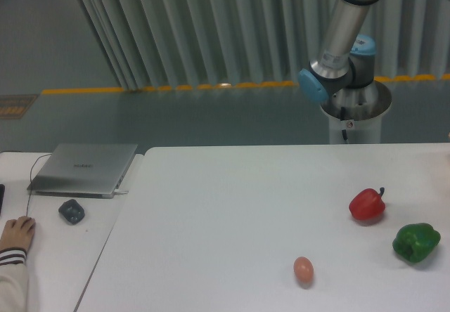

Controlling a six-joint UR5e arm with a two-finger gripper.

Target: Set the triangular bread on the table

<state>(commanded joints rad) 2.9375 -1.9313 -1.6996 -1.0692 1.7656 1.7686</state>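
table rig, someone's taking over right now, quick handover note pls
Gripper: out of frame; only the arm's elbow and base show at top right, so its state is unknown.
Triangular bread: not visible anywhere in this view; it may be with the gripper off frame, but that cannot be confirmed.
Table: holds a red pepper, a green pepper and an egg, all on the right half.
Side desk on the left: closed laptop, mouse, a person's hand.
Done: nothing to see yet.
Left: get the bread onto the table.
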